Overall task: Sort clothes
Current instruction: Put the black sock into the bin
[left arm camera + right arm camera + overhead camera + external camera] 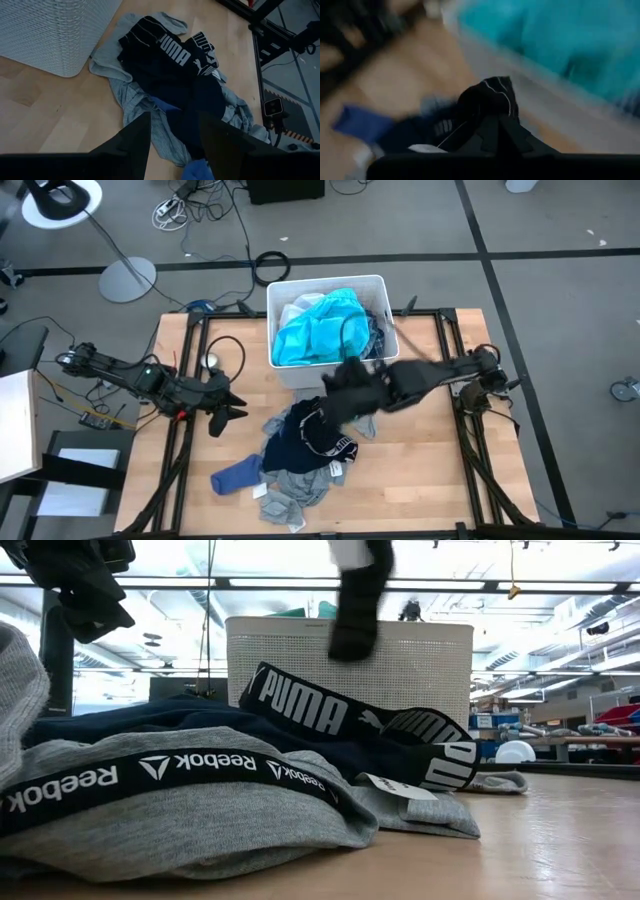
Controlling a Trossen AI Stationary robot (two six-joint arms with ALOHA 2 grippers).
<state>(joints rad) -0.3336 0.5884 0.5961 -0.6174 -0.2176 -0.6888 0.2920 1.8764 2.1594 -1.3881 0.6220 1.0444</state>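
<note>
Clothes (pixel 300 455) lie in a heap on the table (pixel 440 460) just in front of the white bin (pixel 380 285), which already holds the turquoise top (pixel 320 330). Right gripper (pixel 338 388), between heap and bin, is clenched on a dark navy piece (pixel 487 100), probably to carry it to the bin. Left gripper (pixel 230 408) waits beside the heap, fingers (pixel 132 145) spread, holding nothing.

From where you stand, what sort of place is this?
Probably a robotics lab or workshop: a wooden table with fixed robot arms, loose cables on a grey carpeted floor, and strip lights over benches behind.
</note>
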